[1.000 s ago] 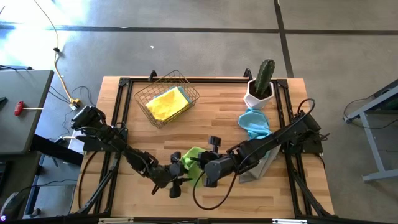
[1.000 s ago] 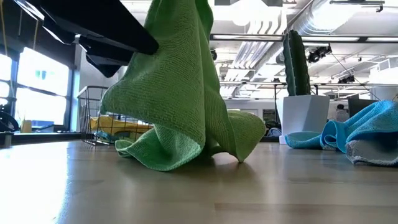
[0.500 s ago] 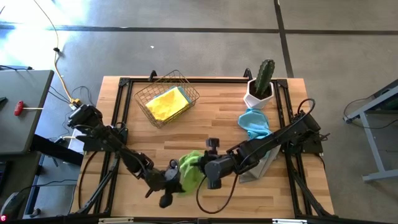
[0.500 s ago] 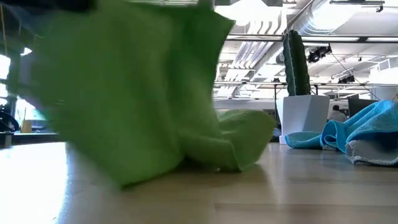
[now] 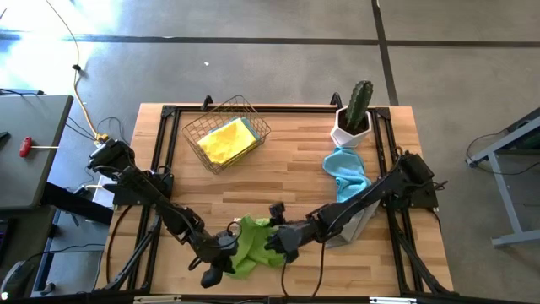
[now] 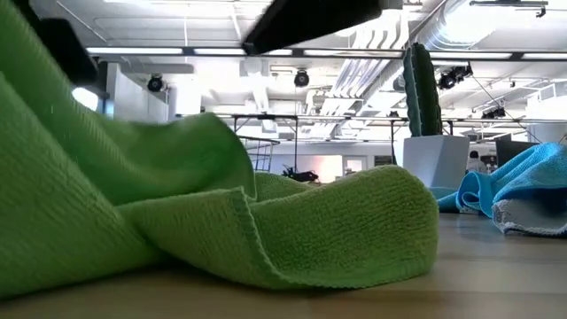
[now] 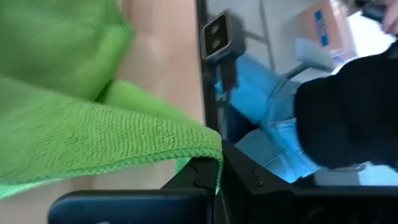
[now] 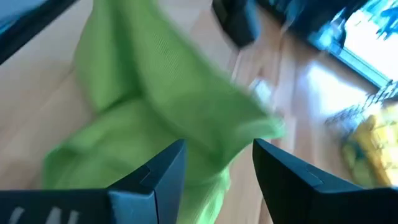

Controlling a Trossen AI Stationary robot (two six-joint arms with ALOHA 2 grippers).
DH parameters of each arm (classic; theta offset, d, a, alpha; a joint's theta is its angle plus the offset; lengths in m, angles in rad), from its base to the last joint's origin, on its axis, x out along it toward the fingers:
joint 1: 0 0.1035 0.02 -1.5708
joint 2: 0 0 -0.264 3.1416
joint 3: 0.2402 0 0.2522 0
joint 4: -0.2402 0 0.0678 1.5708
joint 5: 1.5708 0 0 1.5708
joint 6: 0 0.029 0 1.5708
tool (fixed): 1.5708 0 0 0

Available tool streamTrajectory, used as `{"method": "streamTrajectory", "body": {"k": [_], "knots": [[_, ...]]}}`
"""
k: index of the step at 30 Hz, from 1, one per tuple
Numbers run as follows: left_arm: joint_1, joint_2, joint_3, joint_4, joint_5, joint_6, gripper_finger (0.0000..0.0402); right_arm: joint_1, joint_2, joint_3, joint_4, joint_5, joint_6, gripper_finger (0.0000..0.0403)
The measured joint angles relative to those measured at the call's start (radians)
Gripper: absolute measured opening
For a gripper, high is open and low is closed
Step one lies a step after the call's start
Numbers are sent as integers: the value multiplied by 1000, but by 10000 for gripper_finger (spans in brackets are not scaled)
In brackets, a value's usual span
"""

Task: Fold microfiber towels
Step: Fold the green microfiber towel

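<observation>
A lime green towel (image 5: pixel 250 243) lies crumpled on the wood table near its front edge and fills the low view (image 6: pixel 266 230). My left gripper (image 5: pixel 224 253) sits at the towel's left side, shut on it. My right gripper (image 5: pixel 272 245) stands open at the towel's right side, its two fingers (image 8: pixel 163 173) spread over the cloth (image 8: pixel 155 106). A light blue towel (image 5: pixel 346 169) lies bunched at the right. A grey towel (image 5: pixel 361 221) lies partly under the right arm. A yellow towel (image 5: pixel 226 140) rests in the wire basket. My left gripper pinches a hemmed edge of the lime green towel (image 7: pixel 210 144) between its two fingers, at a corner-like point. The cloth runs away from the fingers in a slack fold and rests on the table. My right gripper: I cannot tell whether its open fingers touch the towel.
A wire basket (image 5: pixel 253 118) stands at the back left. A potted cactus (image 5: pixel 354 114) in a white pot stands at the back right. A black frame (image 5: pixel 152 152) runs along the table's edges. Bare wood lies in the table's middle.
My right gripper has sunk toward the table, opened and let go of the lime green towel. The towel, which hung upright from it, has dropped into a low crumpled heap. My left gripper has shut on the towel's edge and drawn toward the near left.
</observation>
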State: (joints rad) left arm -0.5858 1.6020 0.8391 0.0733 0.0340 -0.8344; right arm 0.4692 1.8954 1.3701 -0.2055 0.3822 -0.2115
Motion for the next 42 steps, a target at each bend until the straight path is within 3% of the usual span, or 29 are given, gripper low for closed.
{"method": "streamTrajectory", "body": {"k": [4, 10, 17, 31, 42], "knots": [[-13, 0, 0, -71, -33, 61, 0, -59, 0, -54, 167, -57, -13, 181], [-19, 0, 0, -163, -116, 75, 0, -196, 0, -111, 279, -362, 243, 181], [-17, 0, 0, -182, -151, 71, 0, -281, 35, -125, 362, -494, 467, 181], [-17, 0, 0, -198, -152, 71, 0, -284, 199, -42, 454, -622, 600, 181], [-17, 0, 0, -205, -152, 69, 0, -284, 299, 50, 435, -618, 618, 181]]}}
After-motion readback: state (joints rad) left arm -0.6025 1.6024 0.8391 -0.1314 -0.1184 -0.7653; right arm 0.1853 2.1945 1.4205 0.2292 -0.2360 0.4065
